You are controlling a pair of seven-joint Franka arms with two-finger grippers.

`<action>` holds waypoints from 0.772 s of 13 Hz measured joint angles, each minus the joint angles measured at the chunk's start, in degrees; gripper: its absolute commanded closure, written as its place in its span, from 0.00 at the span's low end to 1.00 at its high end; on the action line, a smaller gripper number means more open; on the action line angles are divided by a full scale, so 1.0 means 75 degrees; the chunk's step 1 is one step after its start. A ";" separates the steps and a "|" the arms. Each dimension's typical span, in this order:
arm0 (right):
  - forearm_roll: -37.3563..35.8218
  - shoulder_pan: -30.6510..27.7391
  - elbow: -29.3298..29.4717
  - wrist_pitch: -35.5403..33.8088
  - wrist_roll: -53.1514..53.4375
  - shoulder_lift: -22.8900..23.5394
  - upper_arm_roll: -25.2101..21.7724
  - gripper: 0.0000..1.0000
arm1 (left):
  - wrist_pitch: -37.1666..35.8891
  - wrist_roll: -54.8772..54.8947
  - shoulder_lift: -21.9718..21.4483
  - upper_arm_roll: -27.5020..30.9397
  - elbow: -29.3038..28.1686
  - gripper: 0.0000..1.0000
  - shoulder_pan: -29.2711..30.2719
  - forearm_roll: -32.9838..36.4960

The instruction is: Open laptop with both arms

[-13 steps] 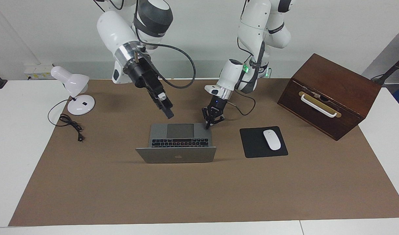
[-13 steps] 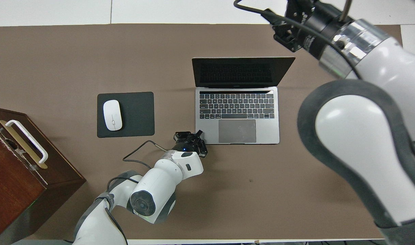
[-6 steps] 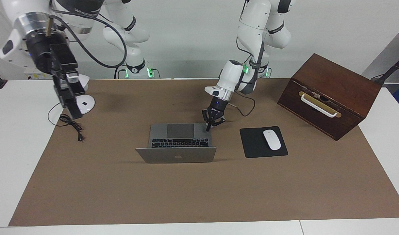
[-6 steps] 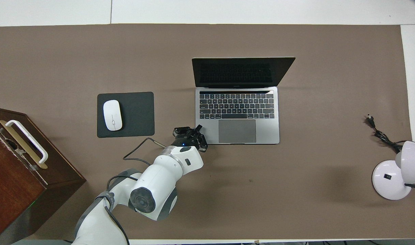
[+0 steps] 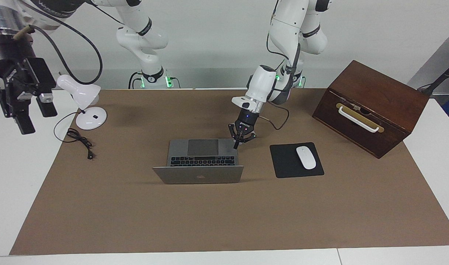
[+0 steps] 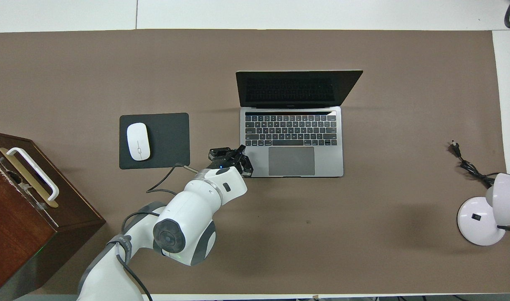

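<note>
The silver-grey laptop point(image 5: 202, 152) stands open in the middle of the brown mat, its lid upright with the logo facing away from the robots; its keyboard and trackpad show in the overhead view point(image 6: 292, 142). My left gripper point(image 5: 237, 144) is shut, with its tip just above the corner of the laptop's base nearest the robots, toward the left arm's end; it also shows in the overhead view point(image 6: 240, 152). My right gripper point(image 5: 36, 119) is open and empty, raised high over the white table beside the lamp, well away from the laptop. It is out of the overhead view.
A white desk lamp point(image 5: 86, 103) and its black cord point(image 5: 79, 141) sit at the right arm's end. A black mouse pad point(image 5: 283, 162) with a white mouse point(image 5: 306, 157) lies beside the laptop toward the left arm's end. A brown wooden box point(image 5: 371, 106) stands past the mouse pad.
My right arm has swung up and away from over the laptop to the right arm's end of the table. My left gripper has stayed at the laptop's corner. The lid's angle is unchanged.
</note>
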 measured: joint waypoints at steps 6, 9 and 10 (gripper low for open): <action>-0.2216 0.0034 0.0111 -0.3371 0.0008 -0.0922 0.0084 0.00 | -0.1922 0.0029 -0.0845 0.0054 0.0295 1.00 0.0821 0.0000; -0.2720 0.0035 -0.0150 -0.5078 0.0104 -0.1294 0.0145 0.00 | -0.3115 0.0551 -0.0946 0.0102 0.0769 1.00 0.1280 0.0006; -0.2856 0.0029 -0.0436 -0.5367 0.0126 -0.1452 0.0142 0.00 | -0.3446 0.0869 -0.0964 0.0116 0.0892 1.00 0.1500 0.0006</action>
